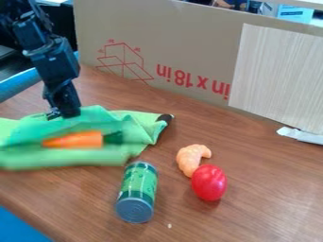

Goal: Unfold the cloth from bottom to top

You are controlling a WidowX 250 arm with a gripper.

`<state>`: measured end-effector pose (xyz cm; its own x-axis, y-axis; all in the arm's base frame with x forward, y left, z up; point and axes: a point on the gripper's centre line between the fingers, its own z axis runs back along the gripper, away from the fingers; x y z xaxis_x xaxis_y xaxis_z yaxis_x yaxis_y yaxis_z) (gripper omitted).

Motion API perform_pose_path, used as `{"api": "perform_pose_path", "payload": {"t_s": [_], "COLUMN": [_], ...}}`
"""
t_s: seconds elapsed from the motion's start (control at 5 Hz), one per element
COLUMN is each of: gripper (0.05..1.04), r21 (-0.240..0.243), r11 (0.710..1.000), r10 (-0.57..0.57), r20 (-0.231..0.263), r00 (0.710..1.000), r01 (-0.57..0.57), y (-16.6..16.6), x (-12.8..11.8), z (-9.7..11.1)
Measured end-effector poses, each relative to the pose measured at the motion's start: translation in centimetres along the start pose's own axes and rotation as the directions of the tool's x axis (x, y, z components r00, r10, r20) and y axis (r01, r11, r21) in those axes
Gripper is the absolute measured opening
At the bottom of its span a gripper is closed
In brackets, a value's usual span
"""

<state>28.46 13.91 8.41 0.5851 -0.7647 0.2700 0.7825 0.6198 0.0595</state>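
The black gripper [63, 111] hangs down at the left, its lower end against the far part of the green cloth [88, 157]. The cloth lies rumpled and partly folded on the left of the table, with its near part blurred. An orange carrot [74, 140] with a dark green top lies in a hollow of the cloth, green fabric on both its near and far sides. A small black object [165, 118] shows at the cloth's right corner.
A green can [137, 191] lies just in front of the cloth. Right of it are an orange, curved toy [191, 159] and a red, round toy [208, 182], close together. A cardboard panel [189, 47] stands along the back of the brown table [265, 189].
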Motion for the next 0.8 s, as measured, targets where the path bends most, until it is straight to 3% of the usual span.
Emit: {"api": "perform_pose_path", "payload": {"t_s": [0.2,0.6,0.8], "gripper": [0.058,0.058,0.058], "r21": [-0.030,-0.051,-0.017], "r11": [0.999,0.994,0.997], "r10": [-0.025,-0.091,-0.071], "r20": [-0.006,0.007,0.015], "r00": [1.000,0.996,0.997], "r01": [0.025,0.092,0.071], "y": [-1.5,-3.6,-2.4], "x": [-0.1,0.3,0.6], "z": [-0.9,-0.7,0.2]}}
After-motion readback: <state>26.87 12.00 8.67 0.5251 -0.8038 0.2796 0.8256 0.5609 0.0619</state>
